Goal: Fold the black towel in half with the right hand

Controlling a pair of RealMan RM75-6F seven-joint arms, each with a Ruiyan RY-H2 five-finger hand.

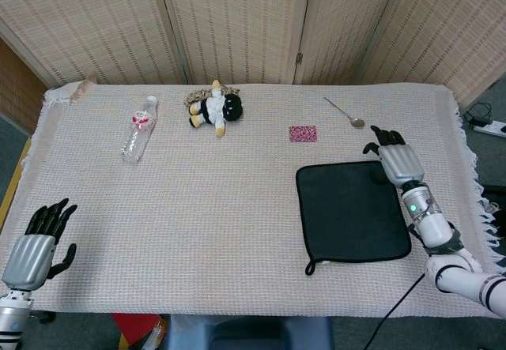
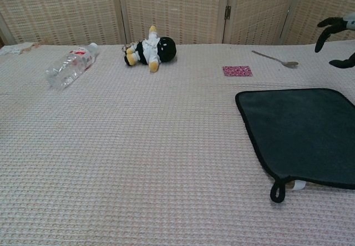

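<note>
Black towel [image 1: 352, 212] lies flat and unfolded at the bench's [image 1: 213, 208] right. Right hand [image 1: 395, 159] hovers above its far right corner, fingers [image 2: 327, 26] curled apart, empty. Left hand [image 1: 35, 243] rests open. A capped clear bottle [image 1: 139, 127] lies sideways; whether it holds anything I cannot tell.

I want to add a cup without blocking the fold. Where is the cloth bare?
Bare: the wide stretch between the bottle, the black towel and the left hand. Crowded: around the right hand, spoon and pink patch.
</note>
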